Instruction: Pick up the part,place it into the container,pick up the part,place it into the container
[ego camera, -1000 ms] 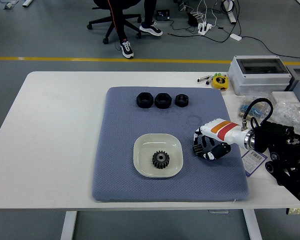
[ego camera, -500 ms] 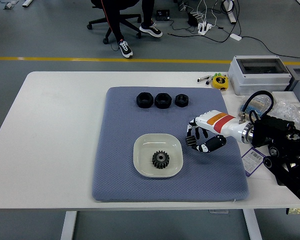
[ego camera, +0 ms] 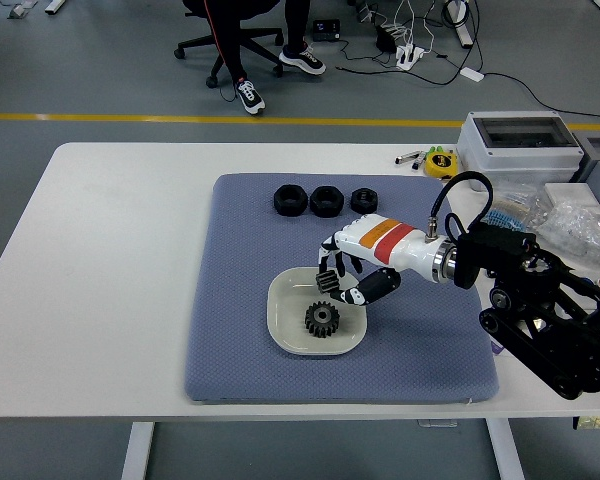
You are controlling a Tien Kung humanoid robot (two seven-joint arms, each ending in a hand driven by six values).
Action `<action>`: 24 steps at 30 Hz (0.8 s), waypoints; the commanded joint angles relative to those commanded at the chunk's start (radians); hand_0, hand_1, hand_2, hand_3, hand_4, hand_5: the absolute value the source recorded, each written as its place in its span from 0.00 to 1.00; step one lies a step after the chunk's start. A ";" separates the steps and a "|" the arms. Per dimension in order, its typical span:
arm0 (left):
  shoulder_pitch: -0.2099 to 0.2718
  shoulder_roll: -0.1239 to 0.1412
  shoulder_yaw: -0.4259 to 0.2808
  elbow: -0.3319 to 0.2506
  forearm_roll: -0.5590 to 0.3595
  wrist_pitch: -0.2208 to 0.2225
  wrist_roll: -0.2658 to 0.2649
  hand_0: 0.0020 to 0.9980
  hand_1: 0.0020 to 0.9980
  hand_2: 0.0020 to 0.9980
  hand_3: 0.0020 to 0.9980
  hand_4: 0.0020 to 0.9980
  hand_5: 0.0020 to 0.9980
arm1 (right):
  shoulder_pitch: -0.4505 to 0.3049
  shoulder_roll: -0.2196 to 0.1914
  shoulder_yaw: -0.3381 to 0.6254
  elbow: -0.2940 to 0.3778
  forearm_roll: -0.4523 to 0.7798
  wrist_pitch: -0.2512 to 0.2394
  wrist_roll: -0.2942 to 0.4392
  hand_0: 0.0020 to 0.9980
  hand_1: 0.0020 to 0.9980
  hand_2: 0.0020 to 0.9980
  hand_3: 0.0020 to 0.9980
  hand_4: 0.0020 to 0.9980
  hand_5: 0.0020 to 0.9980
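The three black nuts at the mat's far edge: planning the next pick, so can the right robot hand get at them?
Probably yes: the right robot hand sits nearby, with only bare mat before the nuts.

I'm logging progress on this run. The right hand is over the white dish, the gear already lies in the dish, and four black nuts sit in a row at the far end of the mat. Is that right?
Not quite: the head view shows three black nuts in that row, not four. The rest holds: the right hand is over the white dish, and the gear lies in the dish on the mat.
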 joint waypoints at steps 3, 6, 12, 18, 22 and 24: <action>-0.002 0.001 0.002 0.000 -0.003 0.000 -0.001 0.70 0.67 0.64 0.56 0.63 0.57 | 0.005 0.006 -0.009 -0.003 -0.014 0.036 -0.003 0.30 0.47 0.63 0.70 1.00 0.50; -0.002 0.003 -0.001 0.000 0.000 0.000 0.000 0.70 0.67 0.64 0.56 0.63 0.57 | 0.007 0.005 -0.021 -0.002 -0.017 0.052 -0.002 0.30 0.47 0.63 0.70 1.00 0.50; -0.006 0.003 -0.004 0.001 0.004 0.000 0.001 0.70 0.67 0.64 0.56 0.63 0.57 | 0.002 0.003 -0.036 -0.016 -0.020 0.012 -0.008 0.34 0.51 0.72 0.89 1.00 0.56; -0.008 0.002 -0.009 0.003 0.010 0.001 0.002 0.70 0.67 0.64 0.56 0.63 0.57 | 0.000 0.001 -0.030 -0.016 -0.009 -0.023 -0.005 0.34 0.52 0.74 0.93 1.00 0.58; -0.009 0.001 -0.009 0.002 0.009 0.001 0.002 0.70 0.67 0.64 0.56 0.63 0.57 | -0.006 -0.004 -0.012 -0.010 0.004 -0.035 -0.001 0.34 0.51 0.74 0.93 1.00 0.59; -0.009 0.001 -0.008 0.002 0.008 0.001 0.001 0.70 0.67 0.64 0.56 0.63 0.57 | -0.013 -0.009 0.007 -0.003 0.014 -0.039 0.000 0.34 0.51 0.74 0.93 1.00 0.59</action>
